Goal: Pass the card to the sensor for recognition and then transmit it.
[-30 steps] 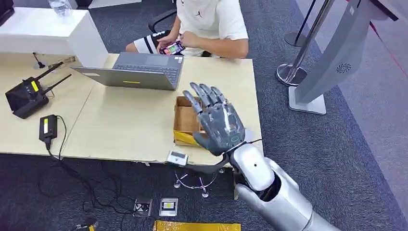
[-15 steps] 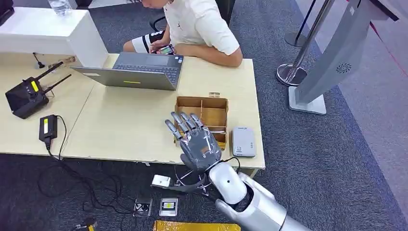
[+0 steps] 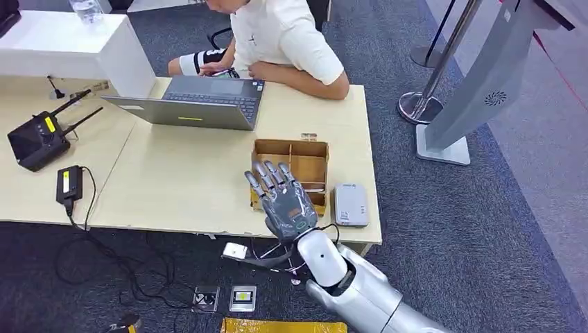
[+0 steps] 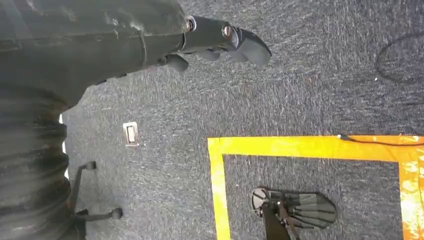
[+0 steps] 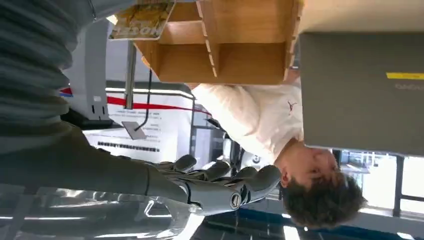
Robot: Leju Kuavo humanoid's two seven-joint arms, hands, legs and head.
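Your right robot hand (image 3: 288, 202) has come down lower at the front of the wooden tray (image 3: 313, 150), by the counter's (image 3: 187, 187) near edge, fingers spread, holding nothing. The card (image 5: 142, 20) lies in the tray; sensor (image 3: 350, 204) just right.

The desk (image 3: 180, 180) has a pale wood-look top, smooth and matt. On it the small divided box (image 3: 295, 156) looks like plain brown cardboard or thin wood — dull, unvarnished. The card reader (image 3: 351, 203) beside it is light grey plastic with a soft sheen. The laptop (image 3: 201, 103) has a matt grey metal-looking shell. The right hand (image 3: 286, 202) is grey plastic, its forearm (image 3: 360, 284) glossy silver. The floor (image 4: 310, 90) is rough dark carpet — with shiny yellow tape (image 4: 300, 146) on it.
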